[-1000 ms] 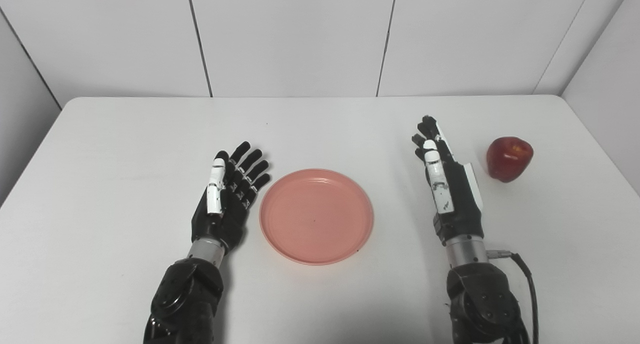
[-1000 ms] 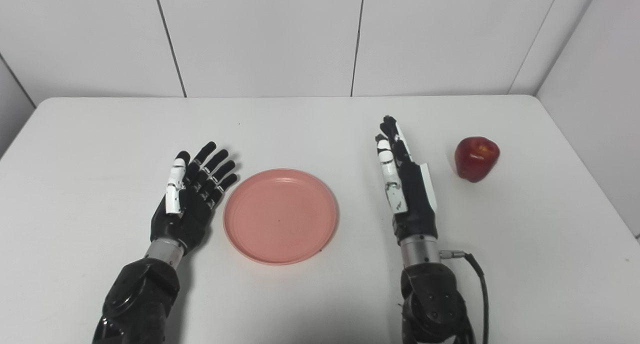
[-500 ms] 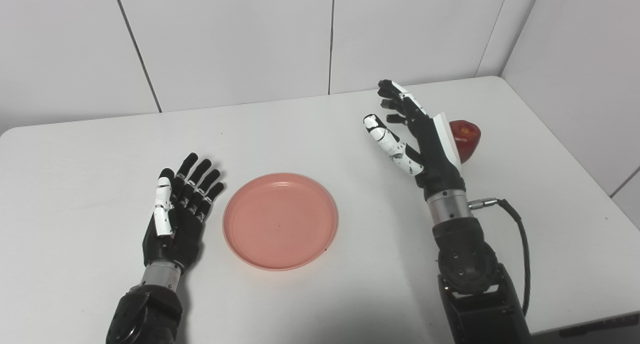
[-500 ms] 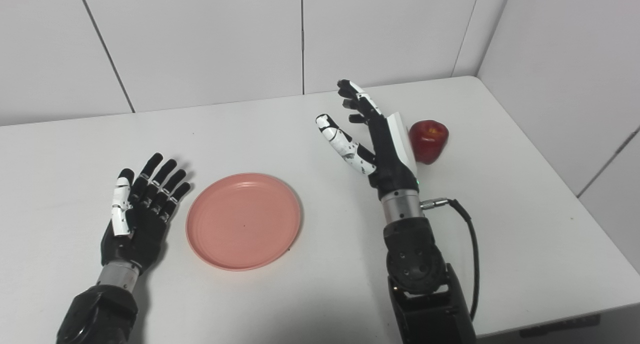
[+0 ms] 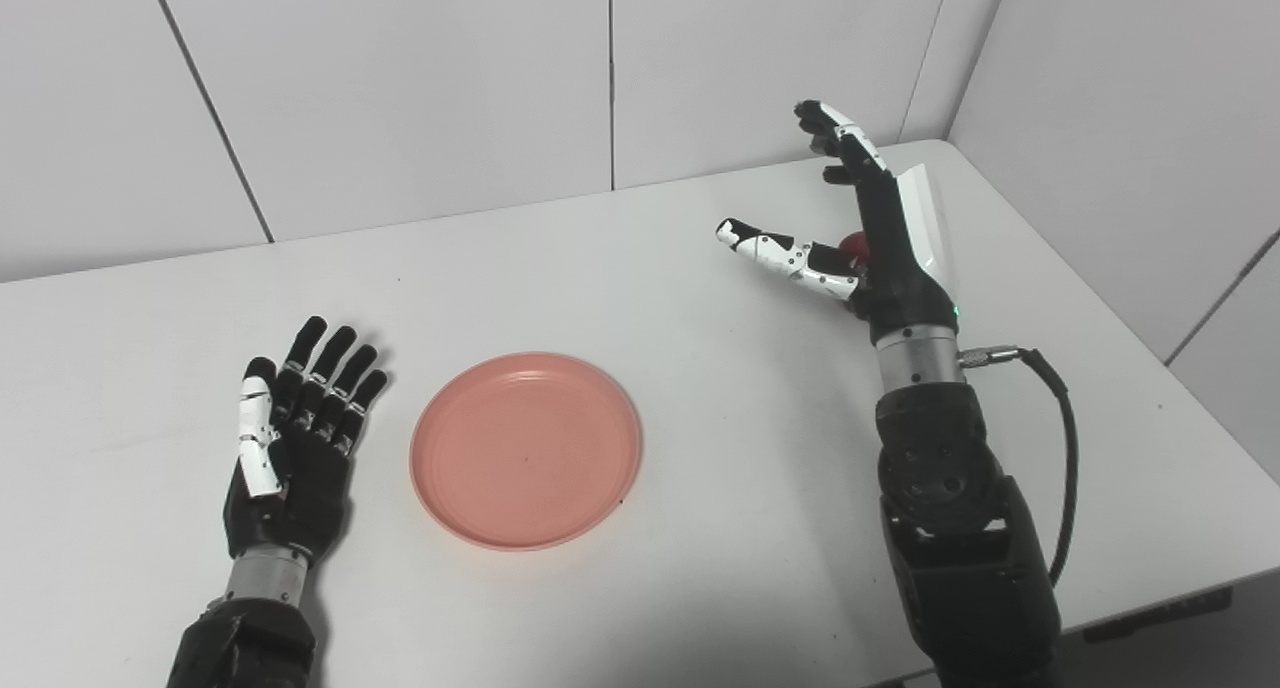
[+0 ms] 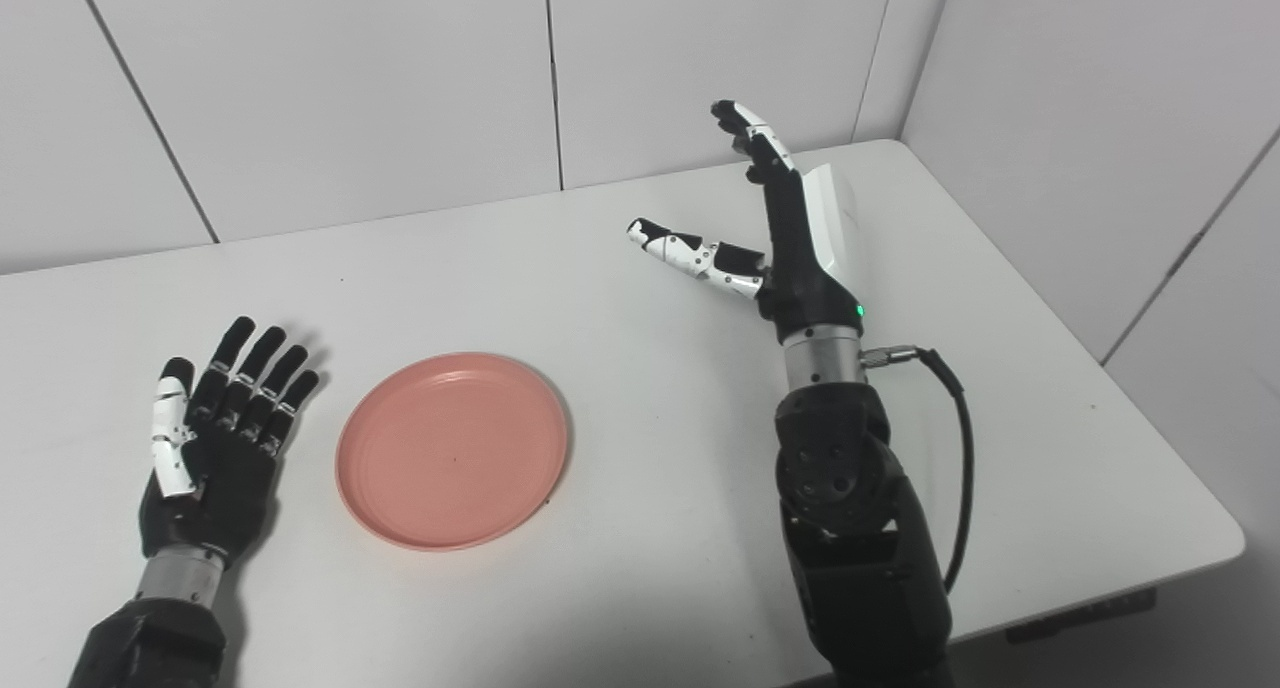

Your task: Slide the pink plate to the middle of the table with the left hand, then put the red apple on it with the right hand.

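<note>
Here, the round pink plate (image 5: 526, 450) lies flat, its dish bare.

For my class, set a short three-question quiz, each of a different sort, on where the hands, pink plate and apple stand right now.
1. True or false: the pink plate holds the red apple.
2. Which hand is raised above the table? A) left hand B) right hand
3. Fill in: in the left eye view, the apple shows only as a sliver behind the ____ hand.

Key: 1 false, the plate is bare. 2 B; its fingers are spread, holding nothing. 3 right.
</note>
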`<state>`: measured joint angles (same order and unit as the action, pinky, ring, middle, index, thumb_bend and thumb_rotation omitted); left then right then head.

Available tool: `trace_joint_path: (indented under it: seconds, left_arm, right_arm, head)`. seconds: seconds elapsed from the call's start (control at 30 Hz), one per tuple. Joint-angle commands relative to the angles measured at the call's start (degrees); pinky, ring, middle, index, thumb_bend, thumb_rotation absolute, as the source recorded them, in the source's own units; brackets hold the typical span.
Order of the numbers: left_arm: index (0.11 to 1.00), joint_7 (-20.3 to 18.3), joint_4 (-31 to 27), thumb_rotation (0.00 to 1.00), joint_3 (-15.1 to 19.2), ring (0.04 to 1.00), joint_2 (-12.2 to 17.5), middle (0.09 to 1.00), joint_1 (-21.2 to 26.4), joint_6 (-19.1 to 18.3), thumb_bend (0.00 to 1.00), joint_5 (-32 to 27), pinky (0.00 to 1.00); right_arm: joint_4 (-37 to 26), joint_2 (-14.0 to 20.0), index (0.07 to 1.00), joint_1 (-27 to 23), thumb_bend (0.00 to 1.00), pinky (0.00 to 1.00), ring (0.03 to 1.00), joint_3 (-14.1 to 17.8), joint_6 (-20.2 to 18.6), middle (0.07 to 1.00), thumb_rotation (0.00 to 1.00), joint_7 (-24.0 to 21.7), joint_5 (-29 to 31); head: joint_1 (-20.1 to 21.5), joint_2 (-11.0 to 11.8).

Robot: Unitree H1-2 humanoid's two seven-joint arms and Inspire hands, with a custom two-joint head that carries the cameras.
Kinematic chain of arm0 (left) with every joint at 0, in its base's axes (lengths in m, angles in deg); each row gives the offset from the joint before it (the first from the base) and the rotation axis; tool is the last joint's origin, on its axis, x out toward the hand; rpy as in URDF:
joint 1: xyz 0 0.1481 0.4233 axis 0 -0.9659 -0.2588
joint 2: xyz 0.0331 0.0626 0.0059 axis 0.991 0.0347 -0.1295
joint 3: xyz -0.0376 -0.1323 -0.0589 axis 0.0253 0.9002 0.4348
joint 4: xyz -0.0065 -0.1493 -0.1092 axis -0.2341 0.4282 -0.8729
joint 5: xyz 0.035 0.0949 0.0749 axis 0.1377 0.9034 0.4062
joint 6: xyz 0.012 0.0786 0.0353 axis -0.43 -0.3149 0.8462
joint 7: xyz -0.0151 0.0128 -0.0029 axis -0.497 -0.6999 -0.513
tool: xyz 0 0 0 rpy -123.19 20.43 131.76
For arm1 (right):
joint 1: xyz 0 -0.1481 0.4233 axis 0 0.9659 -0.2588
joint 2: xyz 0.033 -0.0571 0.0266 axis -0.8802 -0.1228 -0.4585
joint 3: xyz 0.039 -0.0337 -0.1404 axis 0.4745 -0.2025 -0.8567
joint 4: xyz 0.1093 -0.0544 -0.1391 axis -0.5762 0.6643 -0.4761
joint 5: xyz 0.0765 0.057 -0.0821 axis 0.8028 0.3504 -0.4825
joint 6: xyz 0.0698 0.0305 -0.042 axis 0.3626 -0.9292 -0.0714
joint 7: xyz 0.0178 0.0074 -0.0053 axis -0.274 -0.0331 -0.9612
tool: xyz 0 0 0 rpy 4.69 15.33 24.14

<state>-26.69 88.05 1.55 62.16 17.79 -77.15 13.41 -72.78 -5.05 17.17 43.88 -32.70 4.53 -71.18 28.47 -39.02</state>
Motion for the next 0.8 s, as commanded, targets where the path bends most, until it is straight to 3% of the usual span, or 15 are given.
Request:
trace_joint_path:
  seconds: [0.0,0.27,0.53,0.77]
  left_arm:
    - [0.890,0.5,2.2,1.00,0.5,0.888,0.5,0.898,0.0,-0.6,0.40,-0.3,0.90]
    - [0.882,0.0,3.4,1.00,0.9,0.876,0.9,0.889,0.2,0.2,0.40,-1.1,0.89]
    - [0.898,0.0,3.4,1.00,0.8,0.892,1.2,0.904,0.0,0.1,0.40,-1.8,0.91]
    - [0.897,0.2,3.1,1.00,0.7,0.887,1.2,0.901,0.1,-0.1,0.40,-2.1,0.90]
  right_arm:
    - [-1.5,1.7,0.835,-2.8,0.89,0.76,0.843,0.9,-1.1,0.858,0.40,0.2,-2.6]
    - [0.9,6.2,0.861,-3.2,0.94,0.77,0.858,3.2,-2.3,0.880,0.45,0.2,-6.4]
    - [2.9,9.2,0.919,-2.5,0.93,0.73,0.877,4.9,-4.3,0.954,0.38,-1.5,-6.4]
    - [6.7,11.4,0.941,-2.3,0.92,0.80,0.911,6.4,-5.6,0.970,0.35,-2.2,-5.5]
  head:
    - [0.3,0.1]
    - [0.7,0.7]
    - [0.7,0.6]
    - [0.6,0.6]
